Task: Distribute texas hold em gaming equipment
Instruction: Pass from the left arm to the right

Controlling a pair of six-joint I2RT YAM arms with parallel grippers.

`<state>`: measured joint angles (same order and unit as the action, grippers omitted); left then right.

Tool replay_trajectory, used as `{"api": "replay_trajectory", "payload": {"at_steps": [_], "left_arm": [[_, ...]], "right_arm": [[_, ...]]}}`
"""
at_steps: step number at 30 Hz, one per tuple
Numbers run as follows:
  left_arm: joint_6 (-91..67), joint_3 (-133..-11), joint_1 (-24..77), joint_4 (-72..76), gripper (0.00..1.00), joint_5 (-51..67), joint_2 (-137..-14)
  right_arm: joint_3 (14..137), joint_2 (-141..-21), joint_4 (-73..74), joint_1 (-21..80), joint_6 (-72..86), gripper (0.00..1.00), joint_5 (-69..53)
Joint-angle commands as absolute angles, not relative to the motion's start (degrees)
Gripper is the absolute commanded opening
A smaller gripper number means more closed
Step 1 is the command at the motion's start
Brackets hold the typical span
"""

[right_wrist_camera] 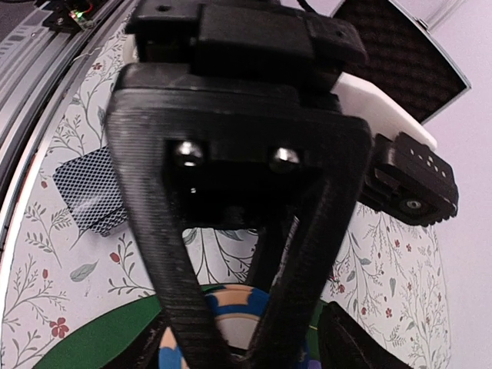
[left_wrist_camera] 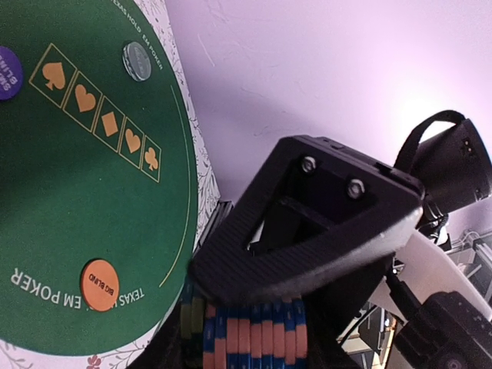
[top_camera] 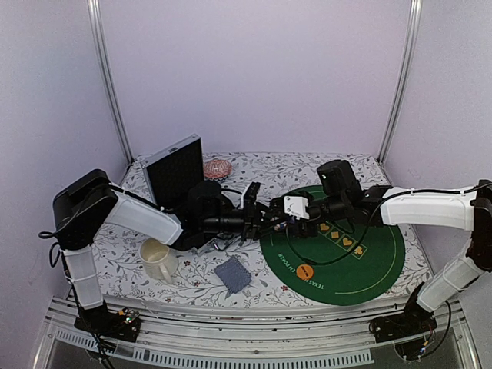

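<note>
left gripper point(top_camera: 257, 218) is clamped on a chip stack point(left_wrist_camera: 250, 340), which is held in the air, on its side, above the left edge of the mat point(top_camera: 369, 265). right gripper point(right_wrist_camera: 231, 342) is set nose to nose with it, and its fingers point(right_wrist_camera: 154, 254) are placed either side of the end chip point(right_wrist_camera: 231, 301). whether that chip is pinched, or the jaws merely stand around it, cannot be told from the wrist view.

the step in hand is judged to be a hand-over: the whole stack is to be passed from the left gripper to the right one. for this to be done well, the right fingers should be closed round the whole stack, so that all its chips come along. the stack should be held firm and level by the left gripper until the right one has it, then let go before the right one draws away. a sideways tug is likely to fan the stack and spill it. the grip should be confirmed before any withdrawal.

a bare spot on the mat should be chosen for the drop, apart from the orange disc point(top_camera: 305, 270), the purple disc point(left_wrist_camera: 6, 73) and the clear disc point(left_wrist_camera: 138, 60), and off the suit boxes point(left_wrist_camera: 108, 124). cards point(top_camera: 233, 274) lie face down just left of the mat and need not be disturbed.
</note>
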<state>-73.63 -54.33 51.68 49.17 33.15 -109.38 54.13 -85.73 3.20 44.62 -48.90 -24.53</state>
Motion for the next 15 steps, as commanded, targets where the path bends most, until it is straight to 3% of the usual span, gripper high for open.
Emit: {"api": "replay_trajectory", "payload": {"at_steps": [1, 5, 11, 15], "left_arm": [[-73.92, -53.61, 51.37, 52.97, 0.00, 33.92, -107.40], [-73.98, -53.57, 51.25, 52.99, 0.00, 33.93, -107.41], [-74.27, -53.44, 51.30, 53.49, 0.00, 34.09, -107.64], [-74.52, -53.35, 51.24, 53.79, 0.00, 34.14, -107.99]], "right_arm": [[55.17, -86.88, 3.34, 44.53, -48.79, 0.64, -21.08], [55.58, -86.43, 3.69, 44.47, -48.74, 0.58, -22.66], [56.04, -86.35, 4.28, 44.51, -48.78, 0.36, -23.77], [56.54, -86.60, 4.59, 44.48, -48.46, 0.27, -24.38]]}}
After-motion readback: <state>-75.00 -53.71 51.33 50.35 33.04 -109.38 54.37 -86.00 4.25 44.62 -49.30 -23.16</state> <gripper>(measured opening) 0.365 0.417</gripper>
